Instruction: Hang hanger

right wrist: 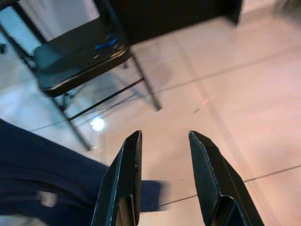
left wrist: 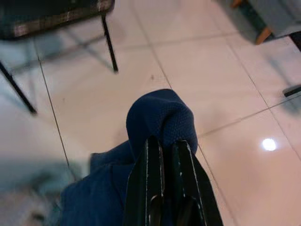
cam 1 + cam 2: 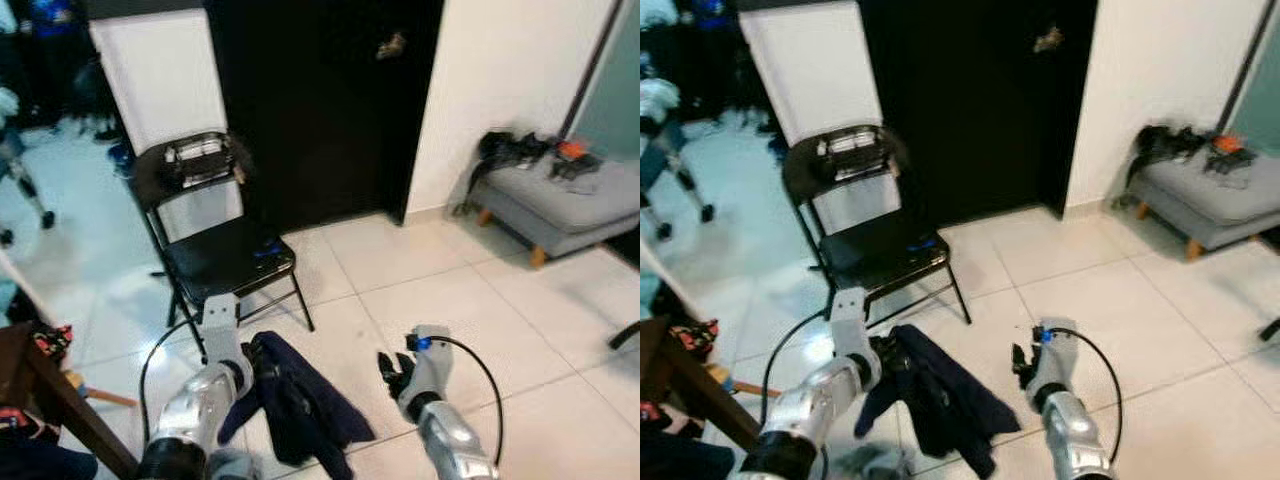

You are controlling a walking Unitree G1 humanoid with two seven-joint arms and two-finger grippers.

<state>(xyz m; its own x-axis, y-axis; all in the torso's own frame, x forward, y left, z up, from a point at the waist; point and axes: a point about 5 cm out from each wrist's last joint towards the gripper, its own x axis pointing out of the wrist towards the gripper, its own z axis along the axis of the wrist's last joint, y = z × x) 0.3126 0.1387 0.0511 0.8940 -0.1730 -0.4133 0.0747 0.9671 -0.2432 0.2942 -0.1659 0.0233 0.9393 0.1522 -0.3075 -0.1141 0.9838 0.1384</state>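
A dark navy garment (image 3: 300,405) hangs from my left gripper (image 3: 250,352), low over the tiled floor. In the left wrist view the left gripper (image 2: 167,143) is shut on a bunched fold of this blue cloth (image 2: 160,113). No hanger can be made out in the cloth. To the right of the garment my right gripper (image 3: 390,368) is open and holds nothing; in the right wrist view its fingers (image 1: 129,155) stand apart above the floor, with the garment (image 1: 37,160) beside them. A black folding chair (image 3: 220,255) stands just ahead.
The chair carries a small blue item (image 3: 265,250) on its seat and a pale object (image 3: 200,160) on its backrest. A black door (image 3: 320,100) is behind it. A grey bench (image 3: 570,205) with dark things stands at right. Dark wooden furniture (image 3: 50,390) is at lower left.
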